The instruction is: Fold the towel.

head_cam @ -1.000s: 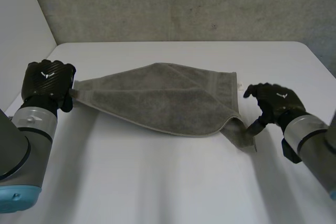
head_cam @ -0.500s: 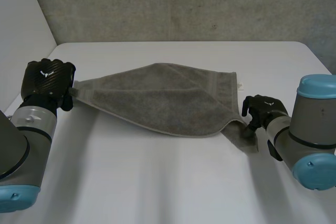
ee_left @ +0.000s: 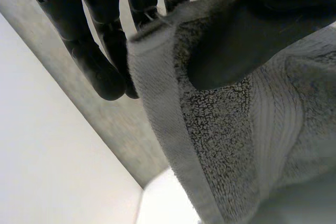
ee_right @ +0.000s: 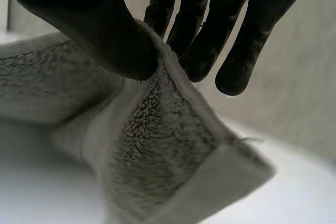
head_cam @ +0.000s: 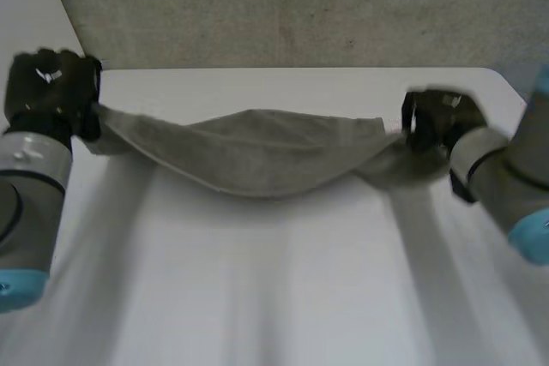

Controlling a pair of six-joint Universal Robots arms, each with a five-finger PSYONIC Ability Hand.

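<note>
- A grey towel (head_cam: 266, 150) hangs stretched between two black robot hands above a white worktop (head_cam: 274, 289). Its middle sags low, and I cannot tell whether it touches the surface.
- The left hand (head_cam: 50, 92) grips one end at a corner, its thumb pressing the cloth against its fingers (ee_left: 100, 66).
- The right hand (head_cam: 433, 117) pinches the opposite end in the same way, thumb against fingers (ee_right: 191, 40).
- Lifting both ends probably spreads the towel out, ready to be laid over into a fold.

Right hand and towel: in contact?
Touching. The right wrist view shows the right hand pinching a corner of the towel between its thumb and fingers.
</note>
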